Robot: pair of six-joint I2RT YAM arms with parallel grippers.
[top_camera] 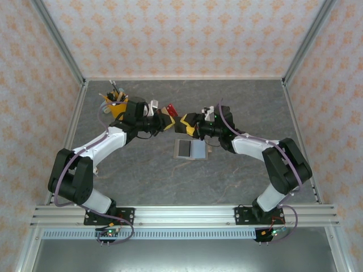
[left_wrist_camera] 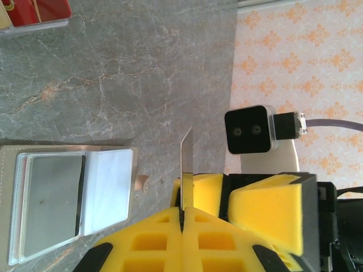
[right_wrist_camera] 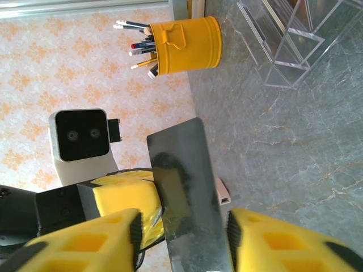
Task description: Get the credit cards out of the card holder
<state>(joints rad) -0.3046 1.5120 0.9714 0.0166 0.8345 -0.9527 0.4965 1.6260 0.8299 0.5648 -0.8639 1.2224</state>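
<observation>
The card holder [top_camera: 190, 149] lies open and flat on the table, grey-blue inside [left_wrist_camera: 108, 190]. A grey card [left_wrist_camera: 54, 204] sits in its clear sleeve. Above the table, my left gripper [top_camera: 176, 123] [left_wrist_camera: 182, 212] is shut on a dark credit card [left_wrist_camera: 186, 161], which appears edge-on in the left wrist view. My right gripper [top_camera: 186, 126] [right_wrist_camera: 182, 229] faces the left one. Its fingers stand on either side of that same card [right_wrist_camera: 184, 187]: the right pad is at the card's edge, and the left pad stands a small gap away.
A yellow cup of pens [top_camera: 116, 105] [right_wrist_camera: 184, 45] stands at the back left. A clear rack with red slabs [top_camera: 167, 109] [left_wrist_camera: 34, 14] is just behind the grippers. A small tan bit [left_wrist_camera: 142, 182] lies beside the holder. Side walls enclose the table.
</observation>
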